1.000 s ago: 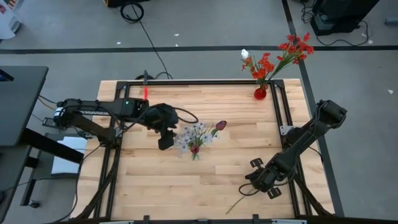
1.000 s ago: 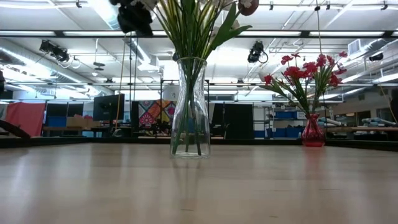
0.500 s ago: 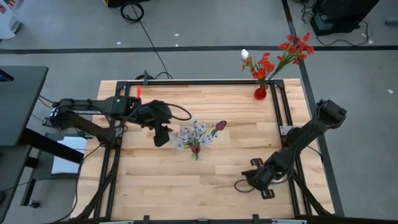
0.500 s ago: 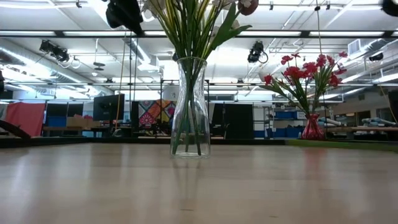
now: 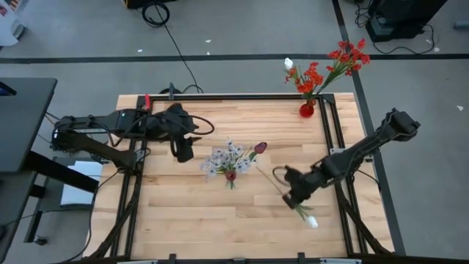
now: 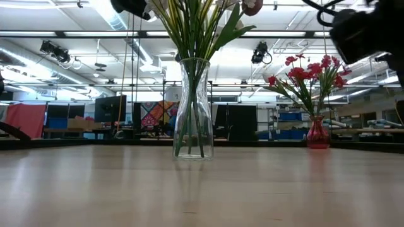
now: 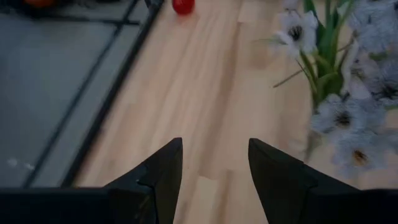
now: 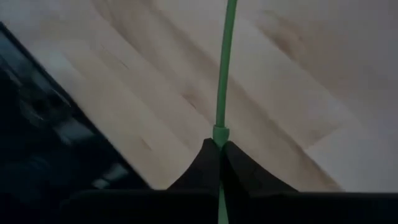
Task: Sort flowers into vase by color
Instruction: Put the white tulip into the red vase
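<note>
The right tool (image 5: 291, 195) is pinched tight on a thin green stem (image 8: 224, 74), seen plainly in the right wrist view where the two dark fingers (image 8: 208, 165) meet around a small node on it. From above, the stem runs out both sides of the tool, one end toward the middle of the table (image 5: 183, 220), the other ending in a white bud (image 5: 313, 222) near the table's front right; whether the bud touches the wood cannot be told. In the low view this tool is only a dark blur at the upper right, its flower not visible.

The left tool (image 5: 183, 150) hangs with fingers spread and empty, just beside the clear glass vase (image 6: 193, 108) of pale sprays and one maroon tulip (image 5: 260, 147), whose blooms are cut off in the low view. A red vase (image 5: 306, 110) of red flowers (image 5: 344, 57) with one white bloom stands at the far right corner.
</note>
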`<state>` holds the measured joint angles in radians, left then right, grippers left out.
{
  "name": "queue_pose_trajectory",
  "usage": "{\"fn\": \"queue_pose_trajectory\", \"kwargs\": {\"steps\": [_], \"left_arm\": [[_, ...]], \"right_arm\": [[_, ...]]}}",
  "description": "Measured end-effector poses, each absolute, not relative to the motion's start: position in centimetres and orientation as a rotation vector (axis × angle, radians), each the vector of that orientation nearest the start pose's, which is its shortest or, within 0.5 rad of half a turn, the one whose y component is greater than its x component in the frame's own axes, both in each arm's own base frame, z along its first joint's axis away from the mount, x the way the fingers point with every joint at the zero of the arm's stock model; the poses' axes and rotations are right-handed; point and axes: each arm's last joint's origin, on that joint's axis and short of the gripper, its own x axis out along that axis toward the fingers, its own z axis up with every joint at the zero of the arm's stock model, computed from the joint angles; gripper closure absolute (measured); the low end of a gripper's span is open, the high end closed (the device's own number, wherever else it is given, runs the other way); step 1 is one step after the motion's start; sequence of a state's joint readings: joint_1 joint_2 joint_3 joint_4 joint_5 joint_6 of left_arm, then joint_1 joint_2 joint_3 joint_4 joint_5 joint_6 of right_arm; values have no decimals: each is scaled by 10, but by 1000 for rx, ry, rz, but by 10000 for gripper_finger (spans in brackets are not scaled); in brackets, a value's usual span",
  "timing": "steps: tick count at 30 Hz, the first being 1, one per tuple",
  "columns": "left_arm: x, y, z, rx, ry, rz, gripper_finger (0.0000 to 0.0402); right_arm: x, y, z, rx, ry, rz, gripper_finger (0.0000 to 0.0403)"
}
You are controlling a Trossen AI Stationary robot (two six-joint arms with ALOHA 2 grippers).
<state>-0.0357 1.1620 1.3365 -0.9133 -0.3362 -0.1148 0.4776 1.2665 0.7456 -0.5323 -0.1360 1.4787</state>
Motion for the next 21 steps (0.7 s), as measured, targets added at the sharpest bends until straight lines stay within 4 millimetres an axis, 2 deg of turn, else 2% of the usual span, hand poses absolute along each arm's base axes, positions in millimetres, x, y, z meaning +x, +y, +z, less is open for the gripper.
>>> {"fn": "queue_pose_trajectory", "kwargs": {"steps": [8,14,17,21], "left_arm": [[218,18,384,169,723,365,214],[219,41,388,303,721,402,214],[225,53,392,376,672,361,214],[241,73,390,452,614,267,214]], "right_arm": [[206,48,234,1354,953,-426,379],[205,1,252,1521,805,-370,378],[208,-21,258,1659,738,-330,377],[213,-48,270,1744,560,-252,378]]}}
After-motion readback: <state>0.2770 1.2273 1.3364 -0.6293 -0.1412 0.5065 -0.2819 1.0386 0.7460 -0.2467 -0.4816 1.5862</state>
